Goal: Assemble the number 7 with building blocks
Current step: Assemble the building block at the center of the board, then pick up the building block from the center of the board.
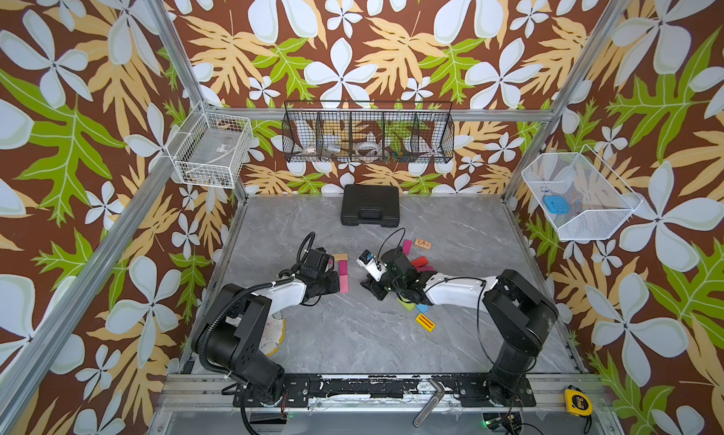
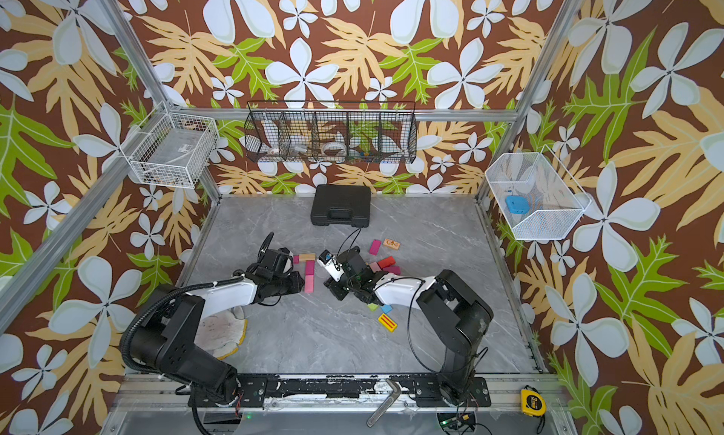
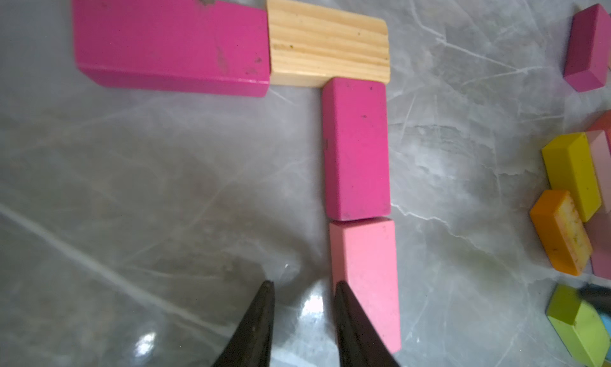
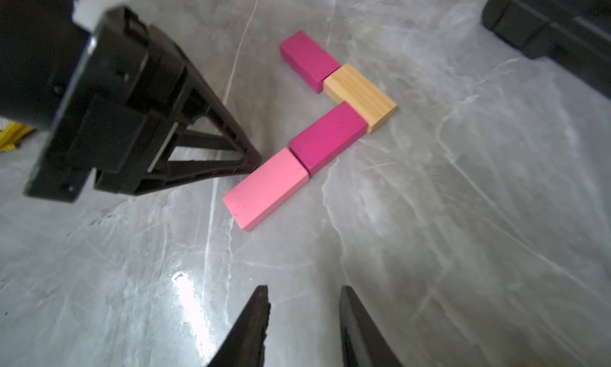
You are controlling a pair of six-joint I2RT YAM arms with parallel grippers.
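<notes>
Four building blocks lie flat in a 7 shape: a magenta block [image 3: 168, 41] and a plain wood block [image 3: 327, 41] [image 1: 340, 257] form the bar, and a second magenta block [image 3: 355, 147] [image 4: 329, 135] and a pink block [image 3: 367, 276] [image 4: 266, 187] [image 2: 309, 283] form the stem. My left gripper [image 3: 304, 286] [image 1: 332, 285] is open and empty, with one finger alongside the pink block's near end. My right gripper [image 4: 302, 291] [image 1: 368, 286] hovers open over bare table to the right of the stem.
Loose blocks lie to the right: yellow [image 3: 572, 173], orange [image 3: 560, 231], green [image 3: 577, 325], red [image 1: 420, 261], blue [image 1: 422, 307], and yellow red-striped [image 1: 425, 322]. A black case [image 1: 370, 205] stands at the back. A glove [image 1: 274, 335] lies by the left arm's base.
</notes>
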